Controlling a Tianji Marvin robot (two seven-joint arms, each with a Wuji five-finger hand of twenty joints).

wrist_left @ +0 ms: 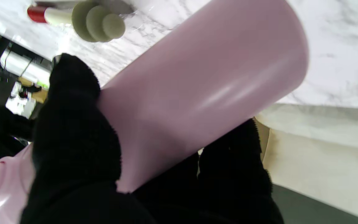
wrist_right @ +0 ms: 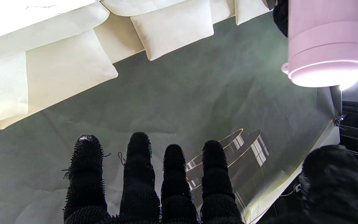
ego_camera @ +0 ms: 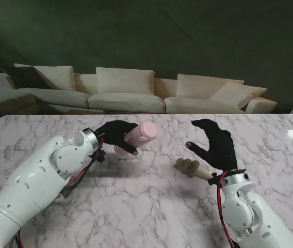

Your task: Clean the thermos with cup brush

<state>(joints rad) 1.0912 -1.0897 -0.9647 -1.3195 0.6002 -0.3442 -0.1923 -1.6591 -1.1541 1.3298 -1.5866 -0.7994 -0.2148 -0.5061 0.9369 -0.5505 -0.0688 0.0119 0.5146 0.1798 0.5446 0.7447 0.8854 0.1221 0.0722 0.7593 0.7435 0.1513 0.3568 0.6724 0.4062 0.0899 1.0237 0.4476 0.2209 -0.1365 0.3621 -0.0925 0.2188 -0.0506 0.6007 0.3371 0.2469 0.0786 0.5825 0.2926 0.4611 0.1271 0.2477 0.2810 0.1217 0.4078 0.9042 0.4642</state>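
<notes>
Left hand: the black-gloved left hand [ego_camera: 116, 135] was wrapped around the pink cylindrical plastic thermos [ego_camera: 137, 137], fingers [wrist_left: 73, 124] closed on its body, holding it off the white marble table [ego_camera: 136, 206].
Thermos axis: tilted, lidded end up and toward the right hand.
Right hand: the black-gloved right hand [ego_camera: 214, 144] was raised, fingers [wrist_right: 138, 168] spread, holding nothing.
Brush: the beige ridged-sponge cup brush [ego_camera: 192, 169] lay on the table right of the thermos, just beside the right hand, sponge end toward the thermos.

Pink thermos [ego_camera: 139, 136] in left robot hand [ego_camera: 116, 133], cup brush [ego_camera: 192, 169] beside open right robot hand [ego_camera: 216, 145].
</notes>
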